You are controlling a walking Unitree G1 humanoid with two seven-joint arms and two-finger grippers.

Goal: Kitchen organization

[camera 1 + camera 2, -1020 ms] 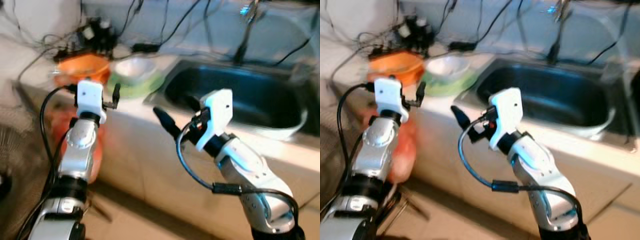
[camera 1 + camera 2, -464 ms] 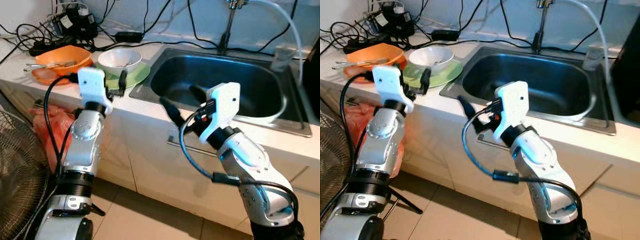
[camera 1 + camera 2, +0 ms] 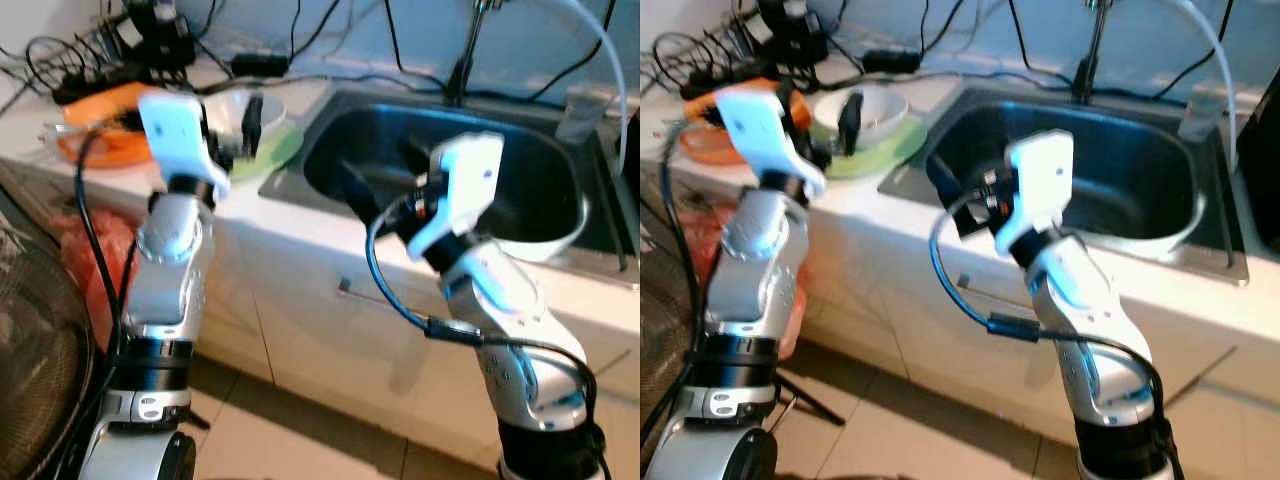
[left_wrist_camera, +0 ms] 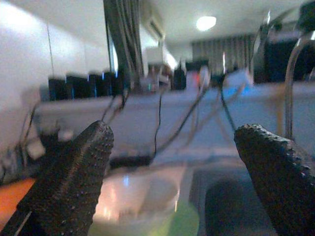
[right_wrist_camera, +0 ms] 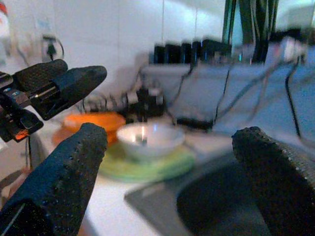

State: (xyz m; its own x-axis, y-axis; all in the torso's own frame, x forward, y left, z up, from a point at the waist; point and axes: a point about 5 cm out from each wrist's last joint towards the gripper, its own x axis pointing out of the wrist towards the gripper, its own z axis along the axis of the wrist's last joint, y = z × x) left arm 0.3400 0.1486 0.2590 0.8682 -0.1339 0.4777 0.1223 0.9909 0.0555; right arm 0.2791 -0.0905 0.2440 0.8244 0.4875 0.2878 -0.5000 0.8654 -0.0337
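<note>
White bowl [image 3: 872,106] set on green plate [image 3: 880,150] on counter [image 3: 865,195] beside sink [image 3: 1120,190], orange bowl [image 3: 710,140] further left, left gripper [image 3: 245,125] raised over the bowls, fingers spread and empty, right gripper [image 3: 955,195] held at sink edge, fingers parted, empty

head stereo downward, wrist views — countertop-level

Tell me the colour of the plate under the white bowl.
Green plate, clearest in the right eye view.
</note>
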